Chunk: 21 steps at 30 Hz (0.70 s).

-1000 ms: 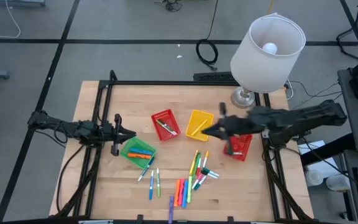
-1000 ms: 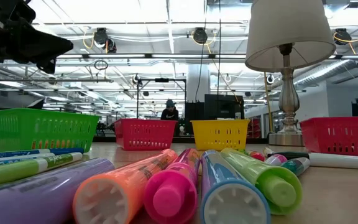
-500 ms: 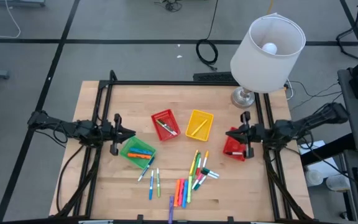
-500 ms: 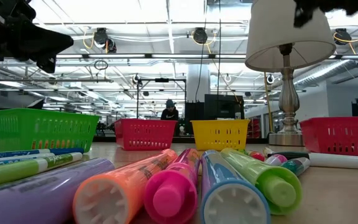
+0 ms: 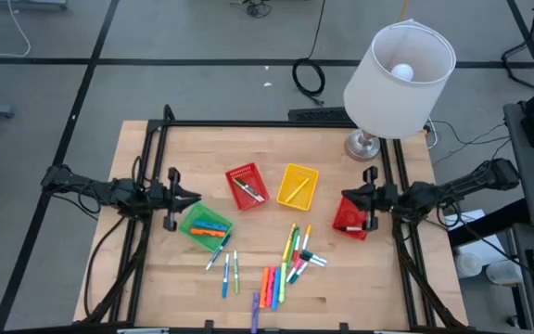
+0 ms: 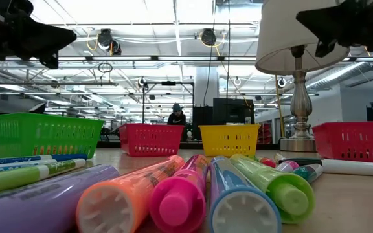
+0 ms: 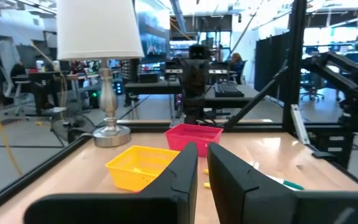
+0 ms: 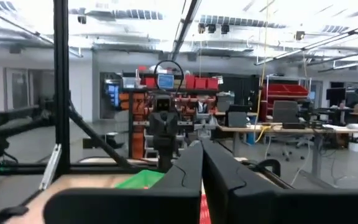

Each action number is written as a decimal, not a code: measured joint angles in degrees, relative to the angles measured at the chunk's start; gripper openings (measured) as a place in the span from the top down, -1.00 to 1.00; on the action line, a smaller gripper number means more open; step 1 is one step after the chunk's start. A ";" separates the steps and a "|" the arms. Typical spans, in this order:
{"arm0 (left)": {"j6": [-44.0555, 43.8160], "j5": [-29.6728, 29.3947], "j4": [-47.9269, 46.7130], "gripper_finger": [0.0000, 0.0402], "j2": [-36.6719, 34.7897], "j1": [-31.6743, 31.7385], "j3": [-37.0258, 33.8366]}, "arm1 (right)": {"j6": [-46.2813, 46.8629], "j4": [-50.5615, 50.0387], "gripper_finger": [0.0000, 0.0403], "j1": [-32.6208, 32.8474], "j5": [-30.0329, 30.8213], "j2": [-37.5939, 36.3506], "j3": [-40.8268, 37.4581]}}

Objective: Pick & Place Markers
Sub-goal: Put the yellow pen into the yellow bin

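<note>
The markers (image 5: 286, 264) lie in a loose heap on the wooden table near its near edge, and fill the front of the low view (image 6: 193, 194). A few more markers rest in the green basket (image 5: 209, 225). One marker lies in the middle red basket (image 5: 247, 191) and one in the yellow basket (image 5: 295, 189). My left gripper (image 5: 196, 198) (image 7: 202, 149) is slightly open and hovers beside the green basket's far left corner. My right gripper (image 5: 344, 199) (image 8: 202, 147) is shut and hangs over the right red basket (image 5: 355, 223). Neither holds anything.
A table lamp (image 5: 399, 65) stands at the far right corner on its metal base (image 5: 363, 146). A black frame (image 5: 248, 123) rims the table. Green (image 6: 37, 134), red (image 6: 151, 139), yellow (image 6: 228, 140) and red (image 6: 355, 141) baskets stand in a row across the middle.
My right gripper has drawn back from beside the yellow basket toward the table's right edge and now hangs over the right red basket. Most of the move came in the first half second.
</note>
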 joint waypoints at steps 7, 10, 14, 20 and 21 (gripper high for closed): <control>1.37 -1.53 -0.96 0.77 0.00 -0.01 0.00 | -4.32 -10.51 1.00 0.00 -0.02 -0.01 -0.07; 1.62 -1.33 -2.12 0.77 0.00 -0.01 0.00 | -4.43 -13.62 1.00 -0.02 0.11 -0.03 -0.14; 3.69 -1.77 -3.07 0.77 0.00 -0.02 -0.02 | -5.13 -15.27 1.00 -0.33 0.22 -0.03 -0.16; 4.48 -4.89 -3.14 0.77 0.00 -0.02 0.28 | -1.03 -19.81 1.00 -4.04 0.30 0.02 -0.18; 4.48 -4.66 -3.18 0.77 0.00 -0.02 0.28 | 0.10 -20.37 1.00 -4.80 0.23 0.08 -0.18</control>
